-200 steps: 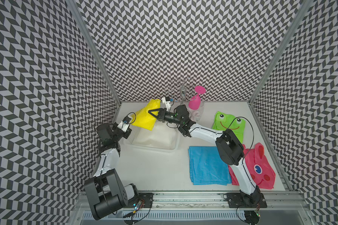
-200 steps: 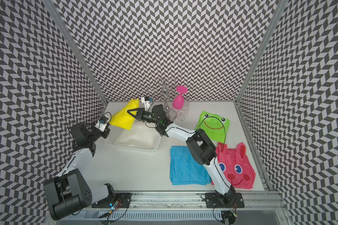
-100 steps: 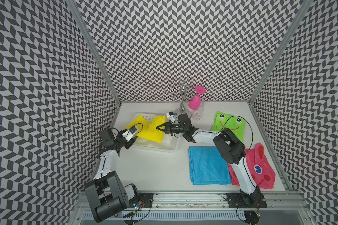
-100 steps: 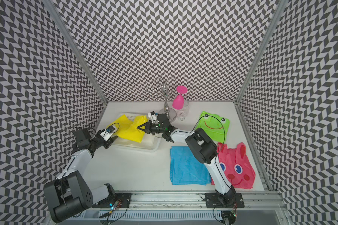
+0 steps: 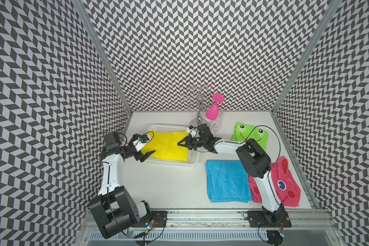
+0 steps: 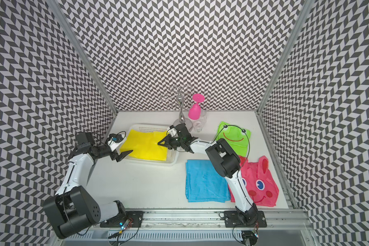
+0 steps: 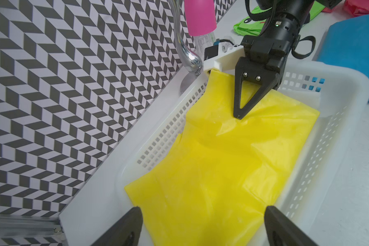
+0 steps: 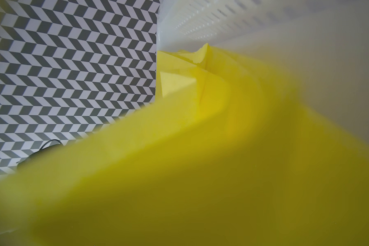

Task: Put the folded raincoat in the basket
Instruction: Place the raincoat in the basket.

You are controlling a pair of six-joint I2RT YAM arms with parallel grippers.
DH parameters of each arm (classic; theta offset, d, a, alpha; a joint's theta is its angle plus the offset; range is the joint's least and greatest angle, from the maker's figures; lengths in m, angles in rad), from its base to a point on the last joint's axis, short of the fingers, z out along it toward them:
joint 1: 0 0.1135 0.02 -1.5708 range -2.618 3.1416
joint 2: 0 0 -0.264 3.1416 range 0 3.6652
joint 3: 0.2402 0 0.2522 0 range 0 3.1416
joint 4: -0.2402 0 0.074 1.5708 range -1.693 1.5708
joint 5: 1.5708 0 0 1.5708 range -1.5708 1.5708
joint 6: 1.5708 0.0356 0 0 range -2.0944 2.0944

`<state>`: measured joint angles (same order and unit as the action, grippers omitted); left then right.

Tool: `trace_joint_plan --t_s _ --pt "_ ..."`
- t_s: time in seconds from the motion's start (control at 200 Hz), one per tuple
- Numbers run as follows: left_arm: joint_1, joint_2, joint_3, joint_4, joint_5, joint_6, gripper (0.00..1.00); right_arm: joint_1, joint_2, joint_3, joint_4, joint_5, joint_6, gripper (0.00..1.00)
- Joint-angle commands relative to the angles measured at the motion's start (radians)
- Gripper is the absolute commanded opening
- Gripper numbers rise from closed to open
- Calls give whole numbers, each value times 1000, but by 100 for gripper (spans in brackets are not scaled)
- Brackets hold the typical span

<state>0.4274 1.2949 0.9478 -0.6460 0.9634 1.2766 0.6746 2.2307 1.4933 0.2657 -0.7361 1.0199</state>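
The folded yellow raincoat (image 5: pixel 166 147) (image 6: pixel 146 147) lies flat inside the white perforated basket (image 5: pixel 170 163) (image 6: pixel 151 163) at the back left of the table. My left gripper (image 5: pixel 147 144) (image 6: pixel 124 145) is open at the basket's left end, and its fingers straddle the raincoat's near edge (image 7: pixel 222 170) in the left wrist view (image 7: pixel 202 207). My right gripper (image 5: pixel 179 144) (image 6: pixel 159 144) (image 7: pixel 239 115) has its tips down on a puckered fold at the raincoat's right side. Blurred yellow fabric (image 8: pixel 200 149) fills the right wrist view and hides those jaws. The basket wall (image 8: pixel 200 19) shows behind it.
A chrome glass stand (image 5: pixel 198 106) with a hanging pink glass (image 5: pixel 213 110) rises just behind the basket's right end. A clear glass (image 5: pixel 216 124) is beside it. To the right lie a blue folded cloth (image 5: pixel 228 181), a green frog raincoat (image 5: pixel 249 136) and a pink one (image 5: pixel 283 185).
The right arm lowered the yellow raincoat from above the basket down into it. The left gripper let go and opened wide. The raincoat now lies spread flat.
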Motion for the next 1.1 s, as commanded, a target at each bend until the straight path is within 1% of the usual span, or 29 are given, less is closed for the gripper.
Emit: trace_joint_plan --t_s 0.0,0.045,0.115,0.18,0.275,0.351,0.501,0.601,0.651,0.696,0.771,0.806,0.906,1.011,1.092 --pt "-53 43 11 98 -45 -189 89 -9 -47 15 -85 40 -49 23" --pt "-85 54 -1 164 -94 -256 88 -8 -54 21 -101 51 -53 22" --pt "-117 62 -27 252 -138 -302 88 -7 -75 27 -121 72 -59 19" --pt "-137 65 -37 300 -155 -327 88 -7 -99 34 -151 101 -68 15" --pt "-147 72 -22 301 -148 -336 88 -7 -131 55 -206 132 -94 13" --pt "-154 75 -8 291 -141 -336 89 -7 -143 72 -245 129 -118 12" --pt "-176 85 -2 289 -153 -332 90 -8 -129 104 -335 155 -190 12" --pt "-203 100 -14 333 -175 -373 89 -7 -118 109 -393 197 -232 12" --pt "-221 110 -29 377 -197 -412 88 -5 -125 101 -419 246 -259 15" --pt "-244 116 -46 421 -228 -435 86 3 -138 101 -453 319 -299 20" --pt "-291 132 -79 493 -314 -446 84 10 -165 79 -471 412 -331 38" --pt "-310 145 -87 512 -350 -436 84 9 -177 61 -456 424 -335 43" --pt "-334 192 -79 544 -390 -453 83 13 -226 23 -436 466 -346 45" --pt "-334 238 -46 540 -409 -497 82 15 -286 -6 -430 484 -359 45" --pt "-338 261 -32 533 -410 -514 81 25 -335 -15 -460 548 -388 43"
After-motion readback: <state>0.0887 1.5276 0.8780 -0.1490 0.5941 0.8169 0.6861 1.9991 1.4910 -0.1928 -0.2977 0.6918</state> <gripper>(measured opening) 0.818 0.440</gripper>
